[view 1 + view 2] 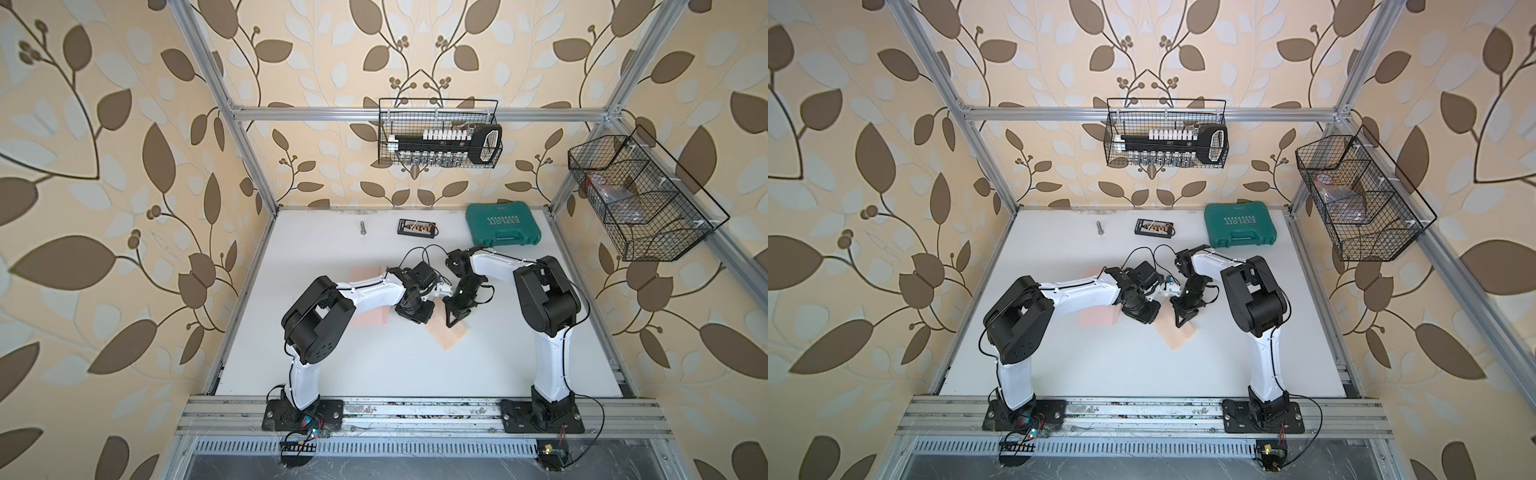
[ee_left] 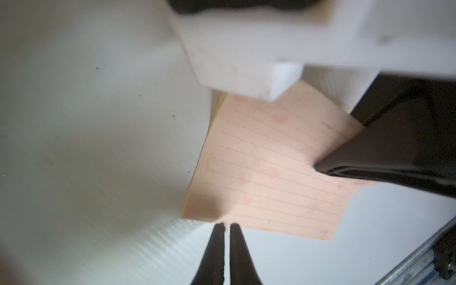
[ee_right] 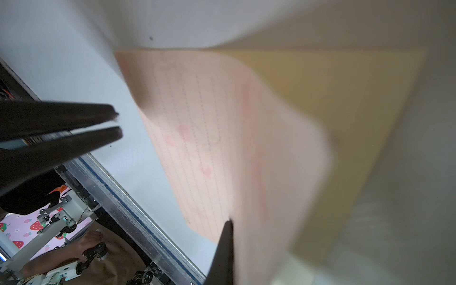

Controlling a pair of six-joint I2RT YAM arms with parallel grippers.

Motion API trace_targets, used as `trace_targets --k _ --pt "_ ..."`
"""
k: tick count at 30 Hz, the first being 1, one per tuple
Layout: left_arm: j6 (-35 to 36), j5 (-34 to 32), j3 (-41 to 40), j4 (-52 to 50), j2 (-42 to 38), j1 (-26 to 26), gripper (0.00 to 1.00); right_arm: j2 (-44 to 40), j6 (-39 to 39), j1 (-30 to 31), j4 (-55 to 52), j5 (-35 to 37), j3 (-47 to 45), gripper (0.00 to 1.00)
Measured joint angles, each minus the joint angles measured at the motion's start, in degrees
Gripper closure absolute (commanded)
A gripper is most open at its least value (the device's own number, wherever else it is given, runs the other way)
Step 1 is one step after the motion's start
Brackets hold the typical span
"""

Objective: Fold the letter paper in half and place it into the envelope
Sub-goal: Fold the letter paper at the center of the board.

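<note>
Letter paper (image 1: 452,337) lies on the white surface (image 1: 374,365), on the arm-base side of the green tool case (image 1: 503,226). In both top views only one corner shows; the rest is under the two wrists.

Left wrist view: the letter paper (image 2: 271,172) has a lined pinkish face with faint red marks too soft to read. A thin yellow strip runs along one edge.

Right wrist view: the letter paper (image 3: 197,123) curls up off the surface. A yellow side shows past the bend, and the nearest part is blurred out.

Right fingers (image 3: 225,243) are clenched on the raised edge of the paper. One finger is seen; its mate is hidden behind the sheet.

Left fingers (image 2: 218,237) are pressed almost together, with a slim gap and nothing seen gripped. The tips sit at the paper's border; whether they touch it, cannot tell. In the top views they are hidden beneath the wrist.

Envelope (image 1: 372,319) lies flat on the arm-base side of the case, off toward the left arm. The left forearm crosses it, so the flap can't be made out. A strip of bare surface shows between it and the paper.
</note>
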Motion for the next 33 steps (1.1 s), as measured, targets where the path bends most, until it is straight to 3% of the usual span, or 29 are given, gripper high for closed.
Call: trace_targets --k 15,26,33 --pt "-0.2 -2.1 0.0 1.1 2.1 -1.1 0.90 0.7 0.0 -0.2 -1.0 -0.5 0.7 1.00" --pt "-1.3 -3.5 0.0 1.3 2.2 -2.0 0.90 1.1 0.4 -0.2 -2.8 1.2 2.6 0.74" --pt "-3.2 -3.5 -0.1 2.1 2.3 -2.9 0.91 -0.1 1.8 -0.3 -3.3 9.0 4.5 0.58"
